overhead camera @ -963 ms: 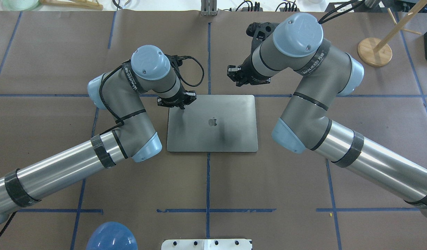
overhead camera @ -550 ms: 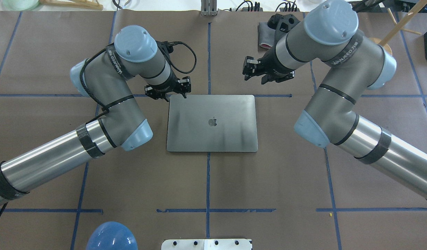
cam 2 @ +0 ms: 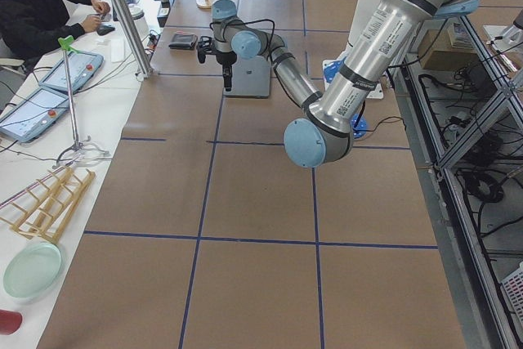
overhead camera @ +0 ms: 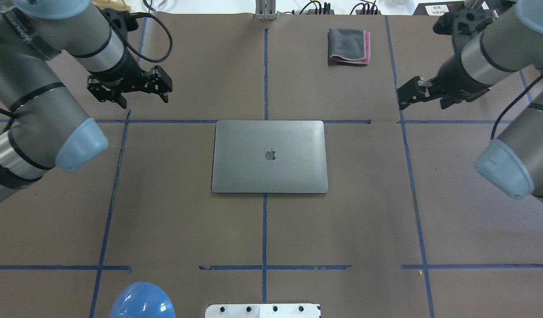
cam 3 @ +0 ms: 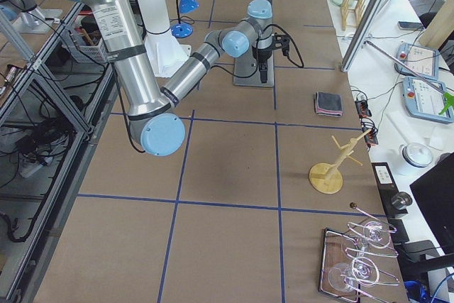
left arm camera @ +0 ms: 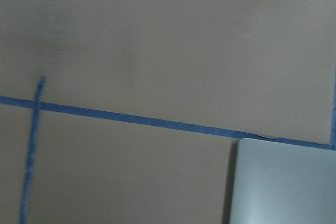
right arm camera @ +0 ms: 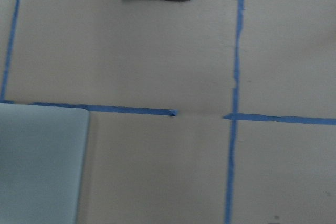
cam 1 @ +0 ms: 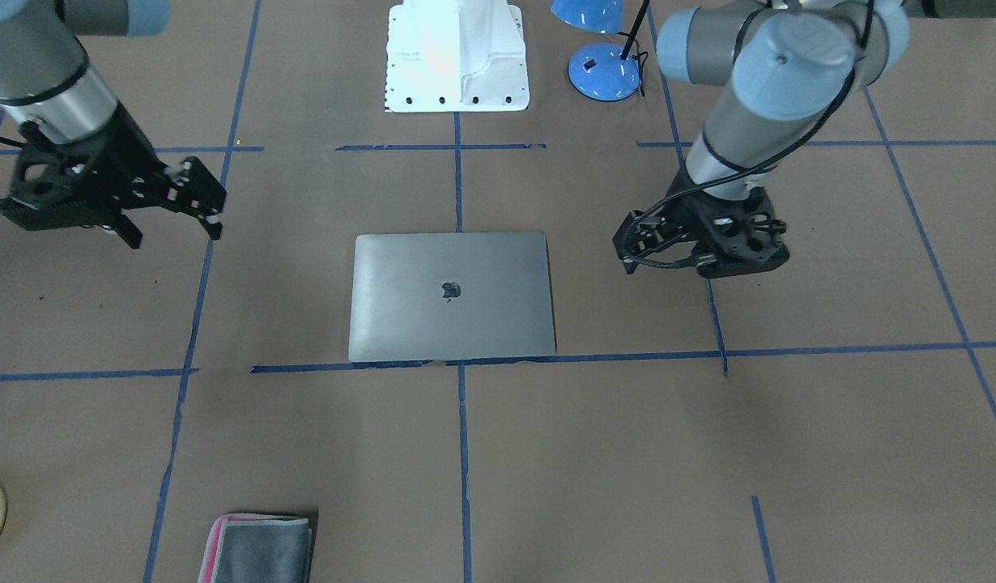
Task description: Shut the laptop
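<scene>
While the laptop (overhead camera: 269,156) lies shut, you've got left gripper (overhead camera: 143,100) and right gripper (cam 1: 176,236) both spread, well apart either side; grey-and-pink cloth (overhead camera: 348,45) sits beyond it.

Even, diffuse overhead light fell on the tabletop (overhead camera: 187,221), leaving only faint, soft-edged shadows. The laptop (overhead camera: 269,157) lid carried a mild sheen without hard glare. The fixed views were sharp. Both wrist views were soft, smeared and slightly washed out, their tape lines (left arm camera: 131,117) fuzzy.
</scene>
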Robot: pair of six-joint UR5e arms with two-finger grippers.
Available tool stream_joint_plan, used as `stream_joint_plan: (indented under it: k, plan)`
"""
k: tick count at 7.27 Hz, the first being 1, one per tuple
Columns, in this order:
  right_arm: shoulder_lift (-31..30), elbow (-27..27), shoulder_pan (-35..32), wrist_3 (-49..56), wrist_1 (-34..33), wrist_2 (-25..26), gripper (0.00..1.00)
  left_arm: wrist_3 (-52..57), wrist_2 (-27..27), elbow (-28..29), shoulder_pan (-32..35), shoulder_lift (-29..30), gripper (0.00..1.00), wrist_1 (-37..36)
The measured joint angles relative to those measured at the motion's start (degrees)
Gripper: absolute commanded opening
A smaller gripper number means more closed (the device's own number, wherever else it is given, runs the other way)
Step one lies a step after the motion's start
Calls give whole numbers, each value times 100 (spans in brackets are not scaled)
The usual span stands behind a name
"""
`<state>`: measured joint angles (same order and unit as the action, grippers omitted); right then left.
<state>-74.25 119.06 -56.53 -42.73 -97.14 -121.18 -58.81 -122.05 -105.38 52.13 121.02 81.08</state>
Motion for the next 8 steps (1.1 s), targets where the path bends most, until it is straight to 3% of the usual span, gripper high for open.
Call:
stream_joint_plan:
  k: [2, 5, 8]
  plan:
    - [-917, 277, -936, 1642, -296, -424, 100, 549, -57, -374, 524, -517, 100, -283]
    - [-1615, -625, -2535, 4066, -333, -1334, 100, 2919, -546, -392, 1746, -1534, 100, -341]
    - [-1922, -1415, -3382, 5554, -326, -1466, 100, 5187, -947, 71, 2892, -2417, 100, -311]
